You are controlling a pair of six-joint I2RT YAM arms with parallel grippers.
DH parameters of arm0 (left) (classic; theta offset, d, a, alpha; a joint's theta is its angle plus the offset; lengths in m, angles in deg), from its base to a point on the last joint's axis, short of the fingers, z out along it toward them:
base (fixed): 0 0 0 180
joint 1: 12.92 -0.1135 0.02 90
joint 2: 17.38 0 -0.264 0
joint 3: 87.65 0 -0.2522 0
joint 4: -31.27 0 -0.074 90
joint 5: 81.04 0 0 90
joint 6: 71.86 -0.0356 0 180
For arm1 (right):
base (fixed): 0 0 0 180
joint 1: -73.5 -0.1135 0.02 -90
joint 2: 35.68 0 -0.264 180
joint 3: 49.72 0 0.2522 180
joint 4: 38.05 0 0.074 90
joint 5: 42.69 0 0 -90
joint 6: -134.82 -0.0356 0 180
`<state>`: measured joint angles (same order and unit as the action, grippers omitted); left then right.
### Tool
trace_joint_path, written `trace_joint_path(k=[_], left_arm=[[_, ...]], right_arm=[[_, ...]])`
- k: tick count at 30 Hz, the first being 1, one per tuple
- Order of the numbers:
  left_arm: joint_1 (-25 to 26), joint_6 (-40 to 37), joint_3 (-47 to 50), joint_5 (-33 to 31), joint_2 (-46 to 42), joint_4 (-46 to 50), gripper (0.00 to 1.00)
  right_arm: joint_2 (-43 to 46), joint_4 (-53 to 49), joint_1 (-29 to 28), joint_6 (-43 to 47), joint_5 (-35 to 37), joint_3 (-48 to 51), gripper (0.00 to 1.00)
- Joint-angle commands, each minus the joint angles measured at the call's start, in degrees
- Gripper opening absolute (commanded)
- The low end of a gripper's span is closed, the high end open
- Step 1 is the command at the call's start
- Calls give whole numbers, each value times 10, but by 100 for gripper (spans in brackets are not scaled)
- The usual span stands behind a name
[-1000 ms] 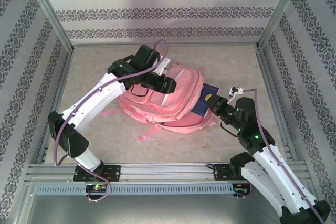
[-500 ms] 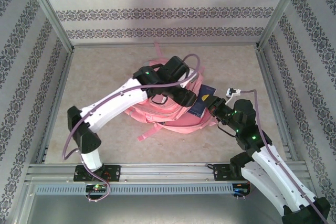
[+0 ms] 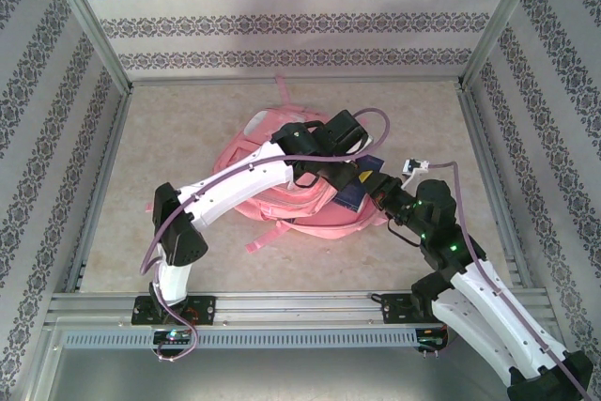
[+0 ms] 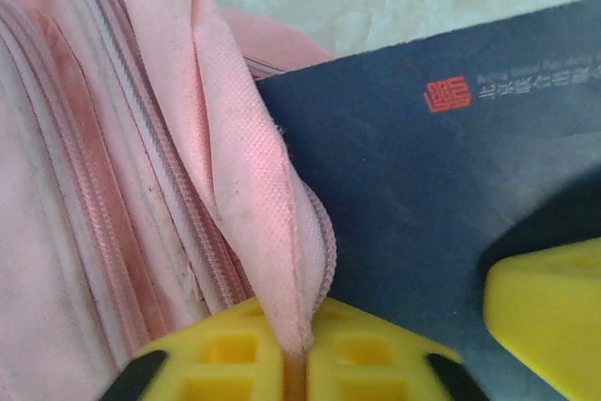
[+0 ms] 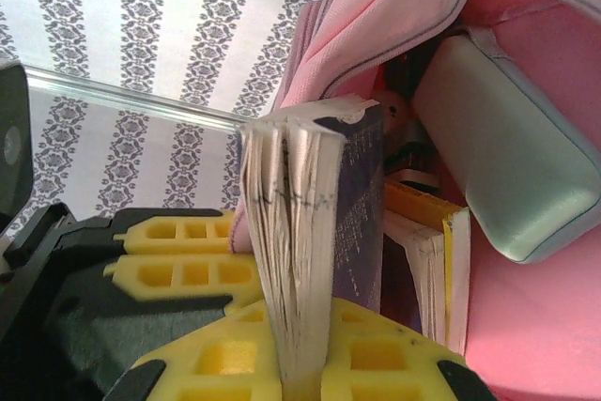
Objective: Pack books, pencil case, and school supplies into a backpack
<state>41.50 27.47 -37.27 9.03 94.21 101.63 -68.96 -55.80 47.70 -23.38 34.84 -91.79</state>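
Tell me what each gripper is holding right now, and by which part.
Left gripper pinches the backpack by the pink fabric lip beside its zipper. Right gripper clamps a navy book by its near edge, pages between the fingers.

The left arm is stretched from its near-left base across to the right, and its end effector is clamped on a fold of the backpack. The right arm is bent toward the far left, and its end effector is closed on a book held edge-on.
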Motion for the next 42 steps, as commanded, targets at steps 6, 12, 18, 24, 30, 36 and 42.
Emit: trace_joint_path(k=[6, 12, 18, 24, 30, 36, 42], left_arm=[[-5, -4, 26, -28, -114, -3, 0], [-23, 4, 34, -23, -183, 14, 0], [-38, 13, 63, -9, -217, 10, 0], [-47, 23, 89, 11, -222, -11, 0], [-56, 31, 92, 31, -221, -32, 0], [-59, 42, 77, 50, -217, -43, 0], [-61, 62, 70, 81, -219, -57, 0]], right_arm=[[30, -34, -11, 90, 29, -12, 0], [26, -37, -11, 109, 40, 12, 0], [34, -20, -12, 87, 32, 18, 0], [38, 11, -23, 41, 22, 12, 0], [20, 35, -74, 9, 53, 12, 0], [-28, 71, -141, 26, 110, 18, 0], [-112, 142, -203, 73, 174, 17, 0]])
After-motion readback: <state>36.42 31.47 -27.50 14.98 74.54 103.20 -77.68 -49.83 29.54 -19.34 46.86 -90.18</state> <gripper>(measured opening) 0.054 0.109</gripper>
